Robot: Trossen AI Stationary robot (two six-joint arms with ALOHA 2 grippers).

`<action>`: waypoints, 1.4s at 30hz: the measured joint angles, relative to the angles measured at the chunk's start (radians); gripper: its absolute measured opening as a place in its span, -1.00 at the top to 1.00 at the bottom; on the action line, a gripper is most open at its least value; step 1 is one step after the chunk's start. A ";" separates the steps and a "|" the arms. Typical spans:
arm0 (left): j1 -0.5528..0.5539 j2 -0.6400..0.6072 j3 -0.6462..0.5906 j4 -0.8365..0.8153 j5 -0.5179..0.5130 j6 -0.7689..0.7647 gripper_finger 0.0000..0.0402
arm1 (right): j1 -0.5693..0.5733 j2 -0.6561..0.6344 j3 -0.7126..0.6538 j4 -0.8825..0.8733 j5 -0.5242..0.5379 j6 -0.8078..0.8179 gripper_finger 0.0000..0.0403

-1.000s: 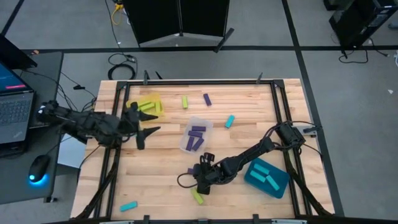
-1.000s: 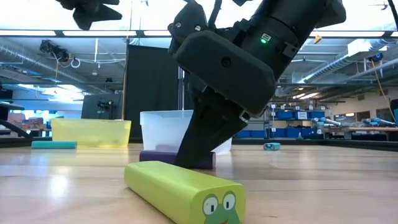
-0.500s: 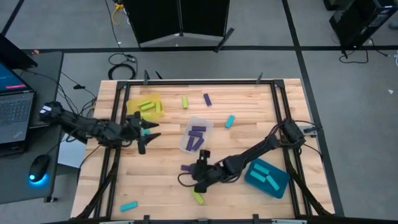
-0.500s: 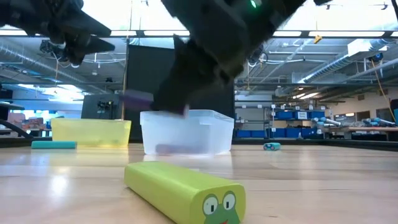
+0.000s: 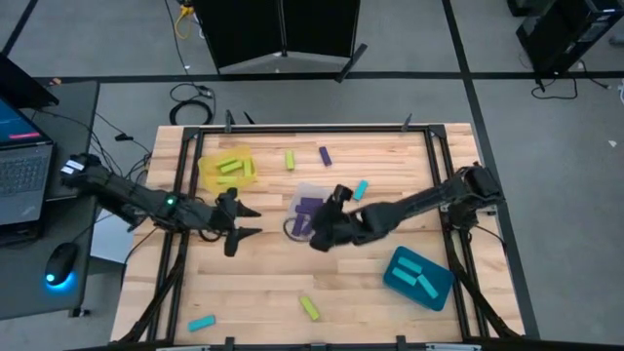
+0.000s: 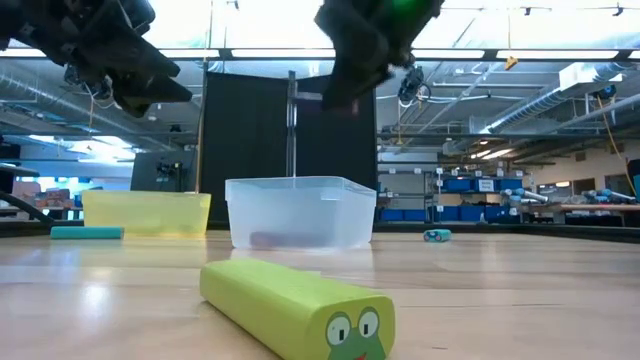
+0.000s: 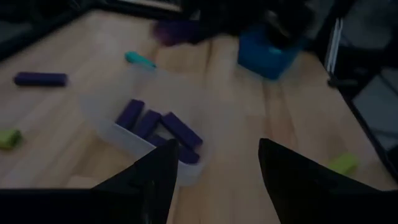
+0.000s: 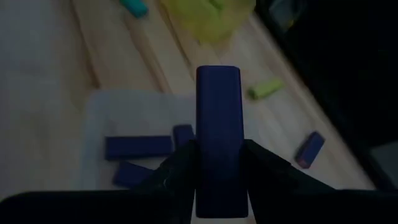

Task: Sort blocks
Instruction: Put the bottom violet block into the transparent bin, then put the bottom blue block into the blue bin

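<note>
My right gripper (image 5: 323,234) is shut on a purple block (image 8: 217,124) and hovers above the right side of the clear tray (image 5: 295,229), which has several purple blocks (image 8: 138,147) lying in it. My left gripper (image 5: 241,220) is open in the air just left of that tray, holding nothing. Lime-green blocks lie in the yellow tray (image 5: 210,172). Cyan blocks lie in the teal tray (image 5: 395,280). Flat on the table lie loose blocks: green (image 5: 290,159), purple (image 5: 325,154), cyan (image 5: 361,188), green (image 5: 309,308) and cyan (image 5: 202,322). My right gripper pinches the purple block between its two fingers (image 8: 177,171), one on each long side near its back end (image 8: 217,180). The block lies along the fingers and sticks out past their tips. It is lifted clear, high above the clear tray (image 6: 300,210).
The black frame rails (image 5: 436,166) run along the table's edges. A laptop (image 5: 24,166) and a mouse (image 5: 60,263) sit off the left side. Bare wood shows between the clear tray and the near edge.
My right gripper has lifted the purple block off the table near the front green block. It has carried the block up and toward the far edge, to above the clear tray. My left gripper has moved right and a little toward the near edge, closer to the clear tray.
</note>
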 joint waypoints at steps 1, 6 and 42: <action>-0.009 0.022 0.013 -0.012 0.001 0.000 -0.14 | -0.019 0.003 0.000 0.000 -0.027 0.000 0.37; -0.068 0.109 0.114 -0.187 0.002 -0.067 -0.14 | -0.088 0.056 -0.025 0.056 -0.151 -0.025 0.18; -0.717 0.878 0.675 -0.746 0.425 -1.022 -0.21 | 0.054 -0.113 -0.077 0.228 0.004 -0.134 -0.36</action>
